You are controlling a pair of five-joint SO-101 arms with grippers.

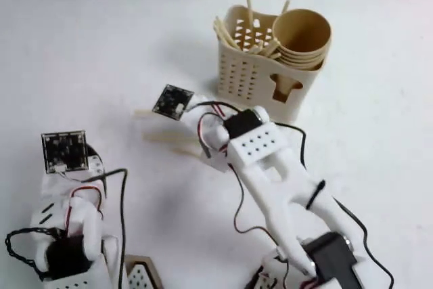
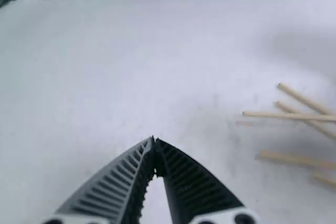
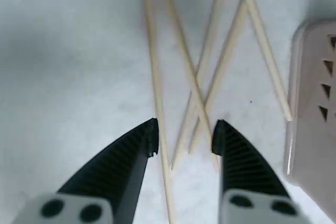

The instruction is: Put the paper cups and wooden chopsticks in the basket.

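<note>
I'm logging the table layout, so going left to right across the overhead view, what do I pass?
left arm → loose chopsticks lying on the table → upright chopsticks in the basket → paper cups stacked in the basket's right end

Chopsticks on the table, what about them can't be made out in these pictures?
Right wrist view: the loose chopsticks run past the frame edge, so their far ends are cut off.
Left wrist view: they are blurred and cut by the edge; count unclear.
High view: the right arm covers most of them; the basket wall hides the lower parts of those already inside.
</note>
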